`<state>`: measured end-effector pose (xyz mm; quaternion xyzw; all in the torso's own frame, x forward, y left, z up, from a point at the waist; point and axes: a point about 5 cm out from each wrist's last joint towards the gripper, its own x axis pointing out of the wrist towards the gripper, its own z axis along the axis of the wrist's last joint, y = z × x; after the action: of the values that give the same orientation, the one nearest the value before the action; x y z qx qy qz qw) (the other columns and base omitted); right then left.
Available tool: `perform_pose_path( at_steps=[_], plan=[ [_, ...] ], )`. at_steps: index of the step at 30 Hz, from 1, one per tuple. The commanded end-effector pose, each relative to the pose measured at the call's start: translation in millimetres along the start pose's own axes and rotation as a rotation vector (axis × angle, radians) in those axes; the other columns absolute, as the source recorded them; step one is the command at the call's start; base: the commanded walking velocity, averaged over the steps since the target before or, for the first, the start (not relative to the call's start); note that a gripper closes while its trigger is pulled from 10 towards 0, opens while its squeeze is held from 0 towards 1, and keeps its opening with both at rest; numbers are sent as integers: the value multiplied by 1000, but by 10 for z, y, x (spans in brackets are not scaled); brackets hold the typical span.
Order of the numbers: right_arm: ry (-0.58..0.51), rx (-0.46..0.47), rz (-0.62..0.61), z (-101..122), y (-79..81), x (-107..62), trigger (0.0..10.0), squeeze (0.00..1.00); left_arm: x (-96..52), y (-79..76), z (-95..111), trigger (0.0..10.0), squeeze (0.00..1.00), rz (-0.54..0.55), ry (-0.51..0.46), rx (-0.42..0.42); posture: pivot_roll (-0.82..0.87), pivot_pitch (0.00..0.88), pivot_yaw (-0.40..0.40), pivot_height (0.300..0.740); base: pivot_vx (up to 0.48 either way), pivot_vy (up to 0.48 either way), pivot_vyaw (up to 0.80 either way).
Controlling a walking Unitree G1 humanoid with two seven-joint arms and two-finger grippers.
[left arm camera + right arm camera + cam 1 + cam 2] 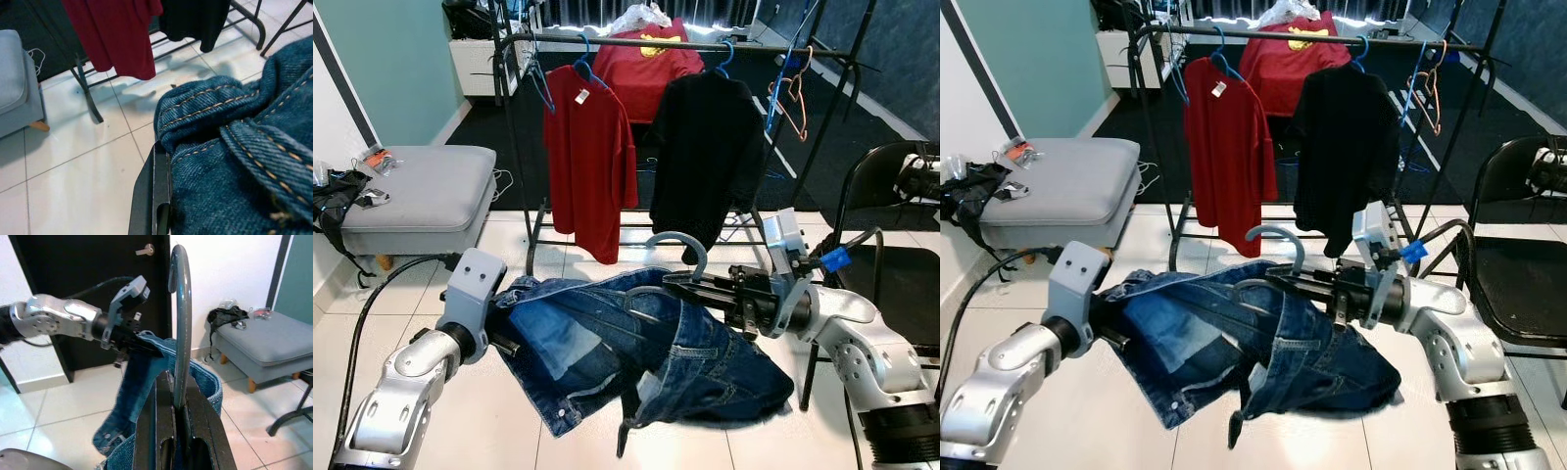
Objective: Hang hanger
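Two hands hold jeans (646, 357) above floor: right hand (677, 282) clamped on grey hanger (680, 245), left hand (155, 196) clamped on waistband; hanger's shoulders hidden.

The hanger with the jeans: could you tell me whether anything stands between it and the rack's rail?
Nothing visible blocks it. The hanger, held by the right gripper, faces the rail, with a free gap between the red shirt and black shirt.

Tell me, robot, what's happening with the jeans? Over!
Right gripper shut on grey hanger. Left gripper shut on jeans. Rail ahead, red shirt and black shirt already hanging.
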<state>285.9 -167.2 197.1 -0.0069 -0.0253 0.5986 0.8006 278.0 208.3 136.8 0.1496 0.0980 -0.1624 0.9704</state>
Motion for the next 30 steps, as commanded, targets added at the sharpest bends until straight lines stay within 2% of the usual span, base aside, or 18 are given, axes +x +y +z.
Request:
perform_pose_path(
  at_steps=[1,2,4,5,7,9,12,13,16,18,20,21,23,27,30],
  plan=[
    [-4,-29,-12,38,-19,-17,10000,0,-31,41,-68,0,0,-1,39,29,60,12,-17,740,0,0,0],
    [2,-31,-19,31,-24,-32,10000,0,-32,64,-75,0,0,-6,52,41,59,11,-18,740,0,0,0],
    [16,-46,-33,1,-22,-40,10000,0,14,104,-113,0,0,-69,120,170,48,5,-25,740,0,0,0],
    [24,-47,-31,-24,-8,-30,10000,0,40,129,-125,0,0,-85,142,196,42,8,-20,740,0,0,0],
    [32,-45,-26,-55,11,-23,10000,0,60,142,-128,0,0,-104,155,200,42,8,-20,740,0,0,0],
    [83,-41,-9,-174,98,-39,10000,0,70,146,-67,0,0,-215,166,195,35,2,-13,740,0,0,0],
    [117,-37,8,-240,165,-65,10000,0,91,248,3,0,0,-197,146,223,30,0,-11,740,0,0,0],
    [117,-37,8,-240,165,-65,10000,0,91,248,3,0,0,-197,146,223,30,0,-11,740,0,0,0],
    [155,-33,34,-292,246,-103,10000,0,163,442,106,0,0,-91,121,194,31,0,-13,740,0,0,0],
    [196,-36,62,-330,300,-121,10000,0,180,478,157,0,0,-78,106,164,33,0,-9,740,0,0,0],
    [335,-68,127,-469,399,-195,10000,0,196,487,252,0,0,-111,76,121,33,2,-4,740,0,0,0],
    [335,-68,127,-469,399,-195,10000,0,196,487,252,0,0,-111,76,121,33,2,-4,740,0,0,0],
    [401,-64,143,-561,433,-256,10000,0,203,462,315,0,0,-176,51,106,33,3,-2,740,0,0,0],
    [423,-59,135,-595,438,-291,10000,0,192,464,337,0,0,-212,53,123,34,7,-2,740,0,0,0],
    [387,-105,85,-552,396,-296,10000,0,177,535,321,0,0,-194,70,135,37,8,-4,740,0,0,0]
  ],
)
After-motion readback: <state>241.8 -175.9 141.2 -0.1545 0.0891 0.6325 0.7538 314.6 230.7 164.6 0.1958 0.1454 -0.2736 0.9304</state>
